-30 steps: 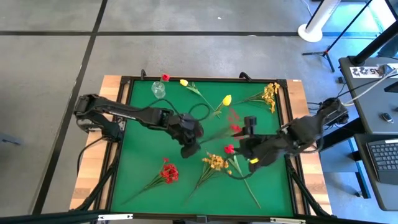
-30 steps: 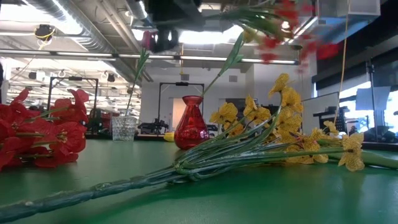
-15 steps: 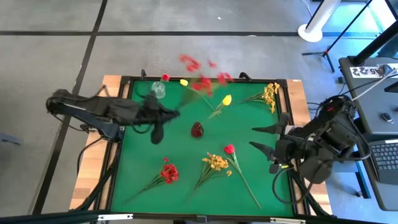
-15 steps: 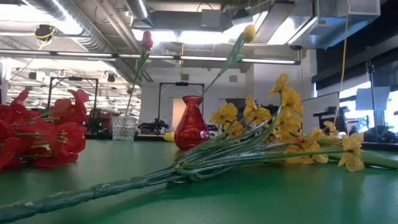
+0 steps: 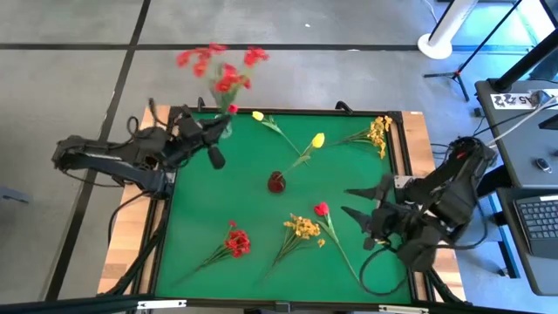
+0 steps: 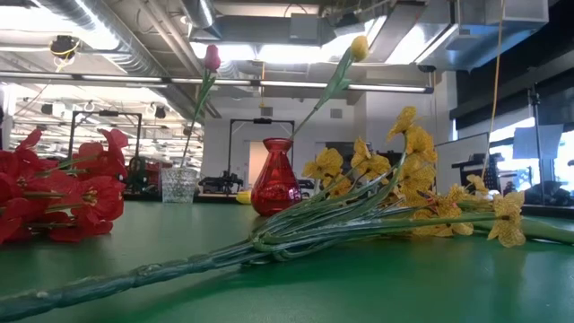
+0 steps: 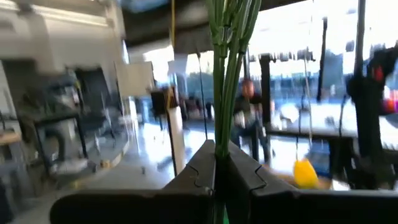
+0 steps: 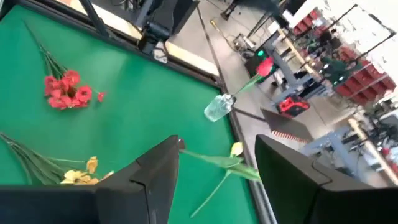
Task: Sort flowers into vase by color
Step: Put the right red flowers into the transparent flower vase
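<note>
Yellow spray (image 6: 395, 193) lies before red vase (image 6: 274, 178); red spray (image 6: 63, 188) beside.

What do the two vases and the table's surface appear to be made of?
The red vase looks like glossy tinted glass: bright highlights glint on its bulb. The clear vase seems to be clear glass or plastic; the room shows through its textured wall. The table surface looks like matte green felt or cloth, flat and without glare.
</note>
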